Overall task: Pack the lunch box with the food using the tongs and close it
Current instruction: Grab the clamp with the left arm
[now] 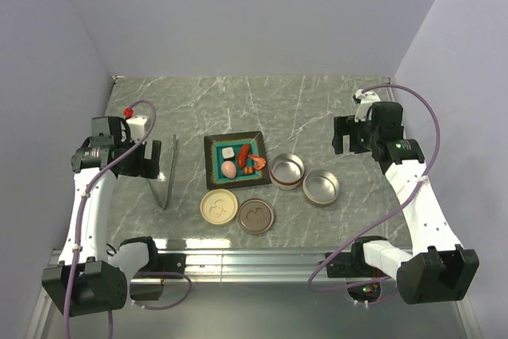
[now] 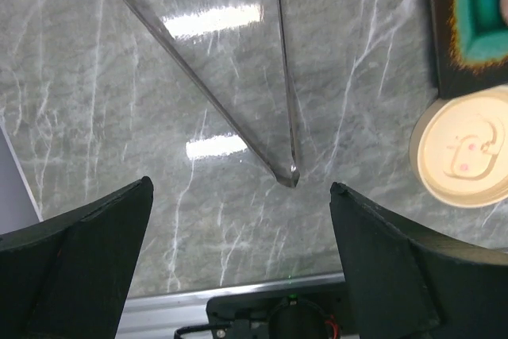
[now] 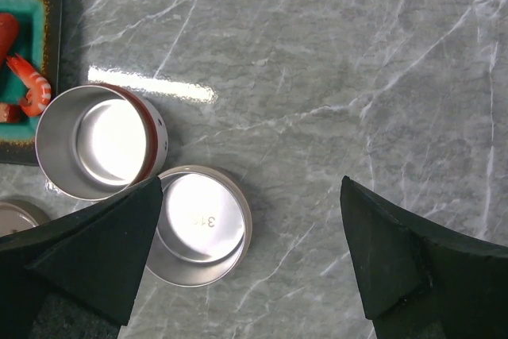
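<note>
**Top, left-wrist and right-wrist views; items listed near to far.**

Nearest the arm bases, two round lids lie flat on the grey marble table (image 1: 317, 109). The cream lid (image 1: 219, 206) is on the left and the brown lid (image 1: 256, 216) is just beside it on the right.

Right of the lids stand two open metal lunch-box tins, touching each other or nearly so. The shallow tin (image 1: 321, 187) is nearer and the deeper, red-banded tin (image 1: 286, 171) lies just beyond it. Both are empty, as the right-wrist view shows (shallow tin (image 3: 202, 228), deeper tin (image 3: 99, 144)).

The tongs (image 1: 168, 174) lie flat on the table at left, well apart from the tins. Their joined tip points toward the bases and their two arms spread away.

Just beyond the lids sits the teal tray (image 1: 213, 166), which holds all the food:
- a pink egg (image 1: 229, 169)
- a white cube (image 1: 228, 153)
- a red sausage (image 1: 244, 156)
- a shrimp (image 1: 255, 163)

The left gripper (image 1: 149, 160) hangs above the table just left of the tongs. Its fingers are spread wide and hold nothing. In its wrist view the tongs' tip (image 2: 289, 175) shows between the fingers, with the cream lid (image 2: 464, 152) at right.

The right gripper (image 1: 343, 136) hangs beyond and to the right of the tins. Its fingers (image 3: 111, 252) are likewise spread wide and hold nothing.
</note>
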### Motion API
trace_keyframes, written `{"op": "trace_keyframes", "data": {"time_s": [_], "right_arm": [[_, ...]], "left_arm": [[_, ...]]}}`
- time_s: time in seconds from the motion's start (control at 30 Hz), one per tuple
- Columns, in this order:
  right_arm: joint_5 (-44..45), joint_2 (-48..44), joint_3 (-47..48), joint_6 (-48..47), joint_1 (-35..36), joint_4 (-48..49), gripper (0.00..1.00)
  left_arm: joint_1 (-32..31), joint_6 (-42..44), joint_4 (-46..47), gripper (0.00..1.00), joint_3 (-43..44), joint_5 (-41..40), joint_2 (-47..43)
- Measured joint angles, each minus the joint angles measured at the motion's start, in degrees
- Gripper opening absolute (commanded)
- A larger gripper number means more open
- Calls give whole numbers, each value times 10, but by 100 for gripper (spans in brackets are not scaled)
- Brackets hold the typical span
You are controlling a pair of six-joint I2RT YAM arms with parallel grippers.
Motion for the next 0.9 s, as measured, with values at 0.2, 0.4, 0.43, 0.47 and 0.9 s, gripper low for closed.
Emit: {"op": "trace_keyframes", "data": {"time_s": [0.2, 0.4, 0.43, 0.47, 0.9], "right_arm": [[0, 2, -1, 0, 0, 0, 100], [0, 10, -1, 0, 0, 0, 100], [0, 11, -1, 0, 0, 0, 100], [-1, 13, -1, 0, 0, 0, 100], [-2, 55, 1, -2, 0, -9, 100]], "left_arm": [[0, 19, -20, 99, -22, -15, 63], [0, 33, -53, 99, -54, -20, 124], [0, 34, -53, 100, -54, -21, 133], [0, 34, -53, 99, -54, -21, 141], [-2, 29, -27, 99, -58, -22, 249]]}}
